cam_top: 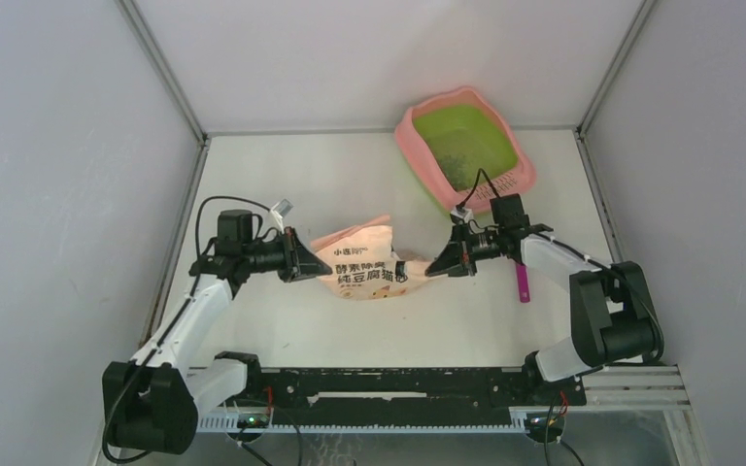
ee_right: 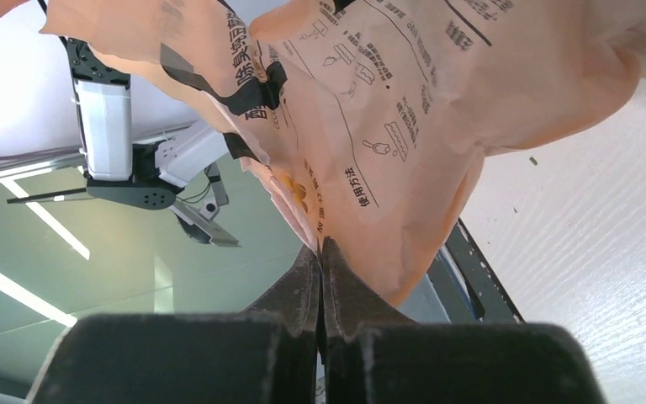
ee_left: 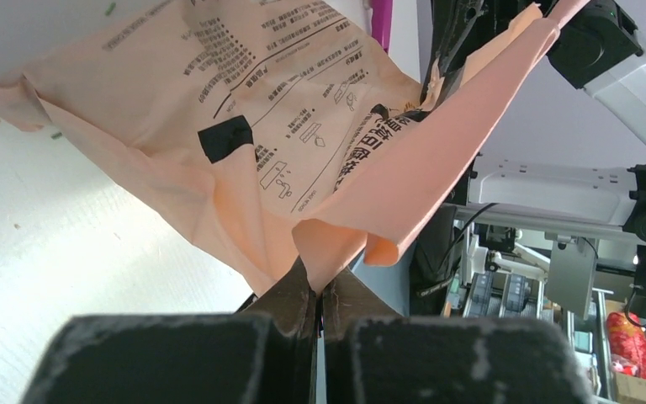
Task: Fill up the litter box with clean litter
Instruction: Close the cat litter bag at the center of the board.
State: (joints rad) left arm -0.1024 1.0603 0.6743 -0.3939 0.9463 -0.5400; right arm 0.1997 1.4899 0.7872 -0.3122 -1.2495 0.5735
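Step in hand, as judged: the bag (cam_top: 364, 262) is gripped at two ends ahead of being laid down on the table; pouring is already done.

- The peach-pink printed bag is seen at centre frame in the top view, slung between both arms above the table (cam_top: 350, 175). Whether its lowest fold touches the surface cannot be told.
- The left gripper (ee_left: 320, 286) is clenched on a folded corner of the bag, at lower centre of its wrist view.
- The right gripper (ee_right: 320, 257) is likewise clamped on the opposite edge of the bag, with the fingers pressed tight on the film.
- The litter box (cam_top: 410, 136) is located at upper right of centre in the top view, against the back wall and well apart from the bag.
- A thin scatter of litter (cam_top: 461, 167) is noted as dark specks in the green basin; the fill is judged slight.
- A magenta scoop (cam_top: 523, 282) is seen lying beside the right arm, untouched.

Next move, as judged: both arms are required to travel together toward the front, then the emptied bag laid down on the table, away from the basin. Which end is open cannot be determined
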